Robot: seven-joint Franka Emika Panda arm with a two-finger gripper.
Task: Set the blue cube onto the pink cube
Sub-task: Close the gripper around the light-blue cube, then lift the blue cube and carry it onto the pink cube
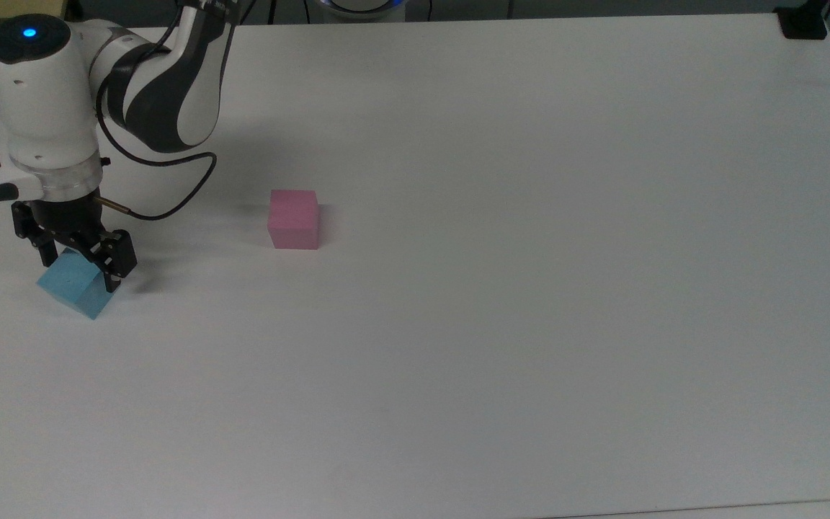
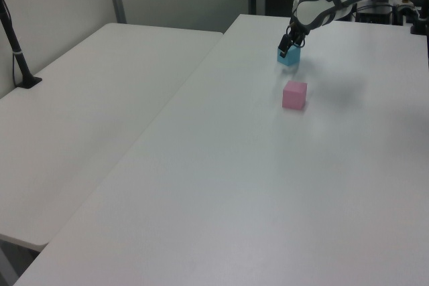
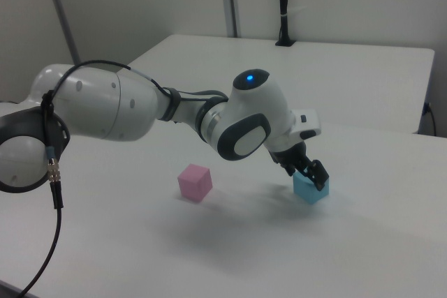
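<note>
The blue cube [image 1: 75, 287] rests on the white table [image 1: 501, 288] at the top view's far left, turned corner-on to the table's edges. My gripper [image 1: 78, 268] is open and lowered over it, with one black finger on each side of the cube's top. The left view shows the gripper [image 2: 289, 46] just above the blue cube [image 2: 289, 57]. The right view shows the gripper [image 3: 308, 175] over the blue cube [image 3: 311, 190]. The pink cube [image 1: 293, 218] stands alone on the table, to the right of the blue one in the top view [image 2: 294, 95] [image 3: 195, 182].
A black mount [image 1: 802, 21] sits on the table's corner at the top view's upper right. In the left view a second white table [image 2: 87, 105] adjoins on the left, with a black pole [image 2: 17, 51] clamped to it. A black cable [image 1: 170, 202] loops from my wrist.
</note>
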